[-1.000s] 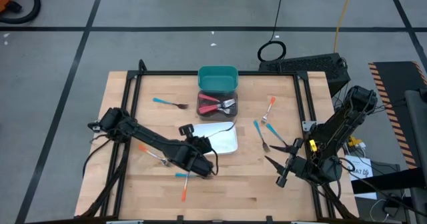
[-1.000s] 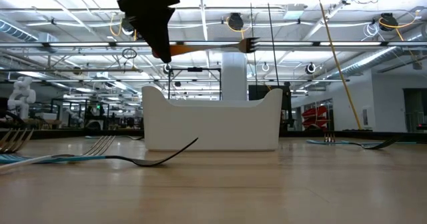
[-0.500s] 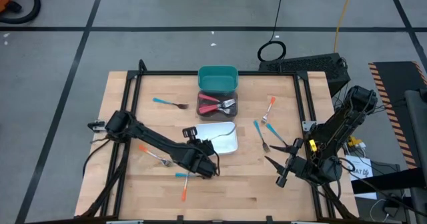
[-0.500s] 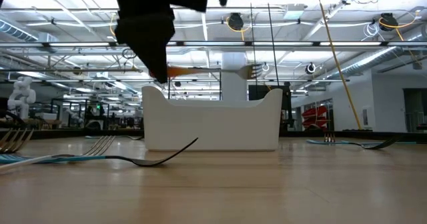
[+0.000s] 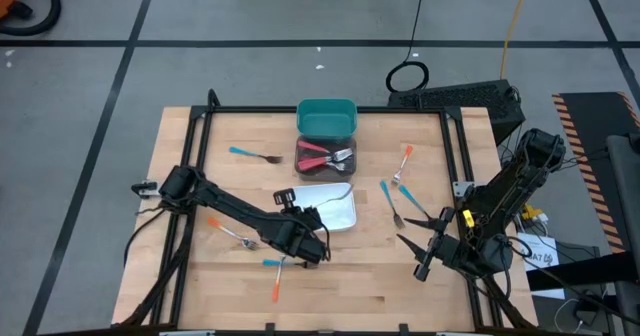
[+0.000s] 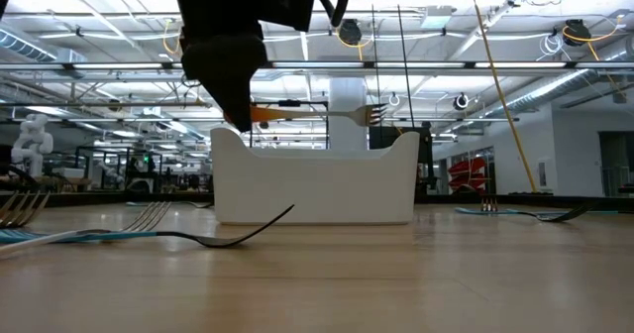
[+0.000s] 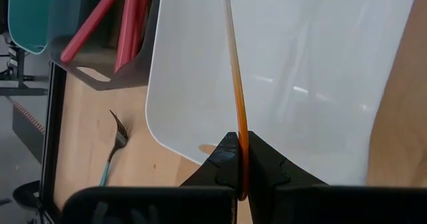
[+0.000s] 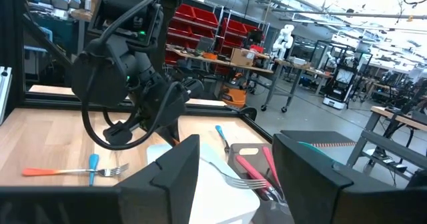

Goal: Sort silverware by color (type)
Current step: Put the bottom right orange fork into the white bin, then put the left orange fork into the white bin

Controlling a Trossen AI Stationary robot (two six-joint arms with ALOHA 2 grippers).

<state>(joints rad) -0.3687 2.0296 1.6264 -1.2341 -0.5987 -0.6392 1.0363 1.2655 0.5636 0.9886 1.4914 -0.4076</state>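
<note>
Forks lay scattered over the wooden tabletop [image 5: 180, 126] while the left end effector [image 5: 318, 244] hung at the near edge of the white bin [image 5: 335, 209], clenched on the handle of an orange fork [image 7: 235, 111]. That fork was held level above the bin, its tines [image 6: 371, 114] pointing over the bin's far wall. Behind the white bin stood a dark bin [image 5: 326, 158] holding red forks [image 5: 318, 159], and beyond it a teal bin [image 5: 327, 117]. A blue fork [image 5: 254, 155] lay toward the tabletop's left rear; another orange fork [image 5: 402, 165] and a blue one [image 5: 390, 203] lay right of the bins. The right end effector [image 5: 424, 259] waited at the tabletop's right front edge, its fingers spread and holding nothing.
</note>
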